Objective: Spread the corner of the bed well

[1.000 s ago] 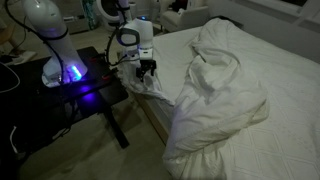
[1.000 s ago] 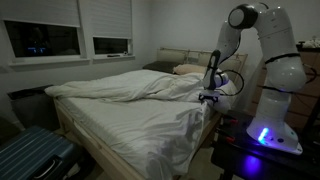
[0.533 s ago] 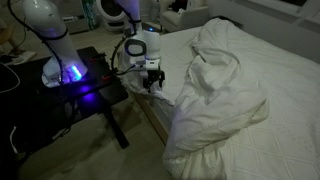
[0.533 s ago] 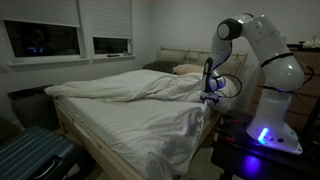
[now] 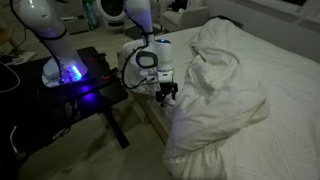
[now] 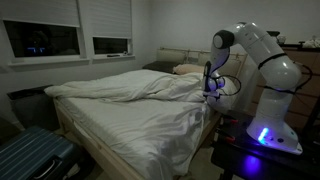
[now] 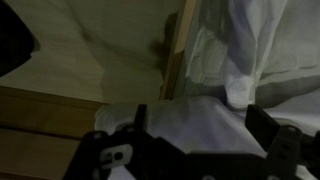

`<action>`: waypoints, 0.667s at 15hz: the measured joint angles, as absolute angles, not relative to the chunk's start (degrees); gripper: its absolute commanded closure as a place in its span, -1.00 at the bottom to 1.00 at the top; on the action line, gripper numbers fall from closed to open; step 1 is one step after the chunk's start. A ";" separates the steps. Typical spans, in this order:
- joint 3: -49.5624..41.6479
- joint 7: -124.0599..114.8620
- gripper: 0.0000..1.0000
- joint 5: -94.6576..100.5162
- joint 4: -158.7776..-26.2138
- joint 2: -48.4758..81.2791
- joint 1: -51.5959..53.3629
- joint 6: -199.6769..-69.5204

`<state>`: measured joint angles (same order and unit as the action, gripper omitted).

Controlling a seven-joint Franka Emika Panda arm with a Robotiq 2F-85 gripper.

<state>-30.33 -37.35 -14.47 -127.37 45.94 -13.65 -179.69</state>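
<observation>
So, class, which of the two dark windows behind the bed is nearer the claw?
The narrower window. The wider window sits farther along the wall, away from the claw.

In an exterior view the camera stood high and close by the desk (image 5: 100, 80), looking down past the arm (image 5: 150, 58) across the bed (image 5: 285, 80). In an exterior view it stood lower and farther off, near the bed's foot, facing the windows (image 6: 105, 45) and headboard (image 6: 165, 55). Both shared the arm and the bed's side. The wrist view looked closely down on the bed frame (image 7: 180, 60), jaws along its bottom edge.
</observation>
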 measured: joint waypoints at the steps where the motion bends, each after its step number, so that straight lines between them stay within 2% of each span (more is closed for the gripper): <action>1: -29.91 -36.42 -1.00 -14.47 -125.85 47.00 -14.71 -179.68; 10: -21.36 -26.59 -1.00 -14.54 -116.28 50.80 -23.71 -176.53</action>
<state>-21.36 -26.59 -14.54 -116.28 50.80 -23.71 -176.53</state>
